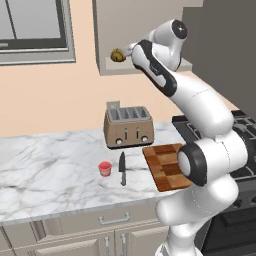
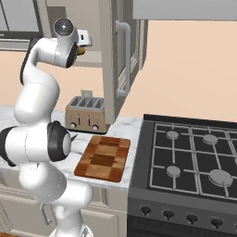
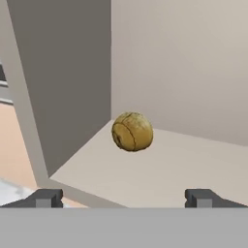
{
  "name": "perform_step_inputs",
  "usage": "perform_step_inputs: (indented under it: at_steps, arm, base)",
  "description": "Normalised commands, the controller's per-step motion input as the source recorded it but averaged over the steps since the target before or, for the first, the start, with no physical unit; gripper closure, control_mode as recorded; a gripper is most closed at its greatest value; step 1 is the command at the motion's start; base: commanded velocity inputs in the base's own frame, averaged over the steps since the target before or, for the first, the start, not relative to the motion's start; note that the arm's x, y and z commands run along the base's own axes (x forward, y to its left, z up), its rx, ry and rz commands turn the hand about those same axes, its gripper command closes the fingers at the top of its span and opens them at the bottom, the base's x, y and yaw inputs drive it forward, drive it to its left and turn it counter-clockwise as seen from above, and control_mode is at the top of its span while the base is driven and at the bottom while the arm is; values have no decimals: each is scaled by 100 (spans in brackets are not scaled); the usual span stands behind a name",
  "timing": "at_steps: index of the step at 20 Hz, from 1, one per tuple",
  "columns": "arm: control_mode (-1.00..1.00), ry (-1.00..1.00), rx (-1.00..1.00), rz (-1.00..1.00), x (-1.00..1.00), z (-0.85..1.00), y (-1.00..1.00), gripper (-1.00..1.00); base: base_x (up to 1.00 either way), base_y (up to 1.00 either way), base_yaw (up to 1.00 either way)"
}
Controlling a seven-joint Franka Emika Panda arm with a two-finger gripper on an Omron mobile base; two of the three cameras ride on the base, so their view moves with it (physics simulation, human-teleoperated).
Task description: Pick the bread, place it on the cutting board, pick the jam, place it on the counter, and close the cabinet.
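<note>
The arm reaches high and forward, elbow bent, its tool (image 3: pixel 123 197) level with fingers spread wide, holding nothing.

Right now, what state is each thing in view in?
gripper: open, short of the bread
bread: on the cabinet shelf, not held
cabinet: door open
jam: upright on the counter
cutting board: flat, bare
toaster: slots empty
knife: flat on the counter

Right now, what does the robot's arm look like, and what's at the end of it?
The arm is smooth, glossy white, built from fat rounded sections with dark, nearly black bands and round caps at the joints. No cables show. At its end is the gripper, with two small, blocky dark grey finger tips.
</note>
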Motion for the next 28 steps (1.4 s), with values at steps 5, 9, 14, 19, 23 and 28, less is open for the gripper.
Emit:
perform_step_inputs:
  at_steps: [5,9,14,19,23,28]
  arm:
    - [-100,0,0,5,12,0,0,-100]
    - [-100,0,0,4,17,0,0,-100]
    - [-100,0,-1,4,15,-1,0,-100]
    - [-100,0,0,2,20,-1,0,-100]
    - [-100,0,-1,0,26,-3,0,-100]
    - [-100,2,0,0,28,0,1,-100]
  base:
    - [0,0,0]
    - [0,0,0]
    - [0,0,0]
    - [0,0,0]
    - [0,0,0]
    - [0,0,0]
